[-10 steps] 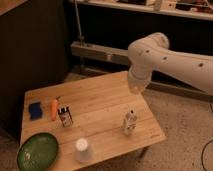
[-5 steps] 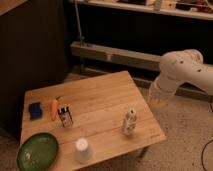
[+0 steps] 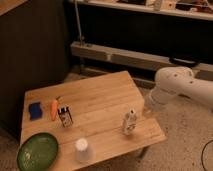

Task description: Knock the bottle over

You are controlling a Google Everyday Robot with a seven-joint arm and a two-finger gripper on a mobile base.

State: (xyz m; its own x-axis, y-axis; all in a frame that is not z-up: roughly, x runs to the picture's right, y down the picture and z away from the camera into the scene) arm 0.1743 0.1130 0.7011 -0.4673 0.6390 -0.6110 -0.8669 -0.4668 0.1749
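Note:
The bottle (image 3: 130, 122) is small and whitish with a narrow capped neck. It stands upright near the right front corner of the wooden table (image 3: 100, 102). My white arm reaches in from the right, and its gripper end (image 3: 149, 108) hangs just right of the bottle at about its top height, over the table's right edge. A small gap shows between the gripper and the bottle.
On the table's left side lie a blue sponge (image 3: 35, 110) and an orange carrot (image 3: 54, 109), with a short dark can (image 3: 65, 116) beside them. A green plate (image 3: 37, 151) sits at the front left, a white upturned cup (image 3: 82, 149) at the front. A metal rail (image 3: 120, 57) runs behind.
The arm swung from above the table's right half out to the right, then came down and left toward the bottle's right side. The bottle still stands upright in place.

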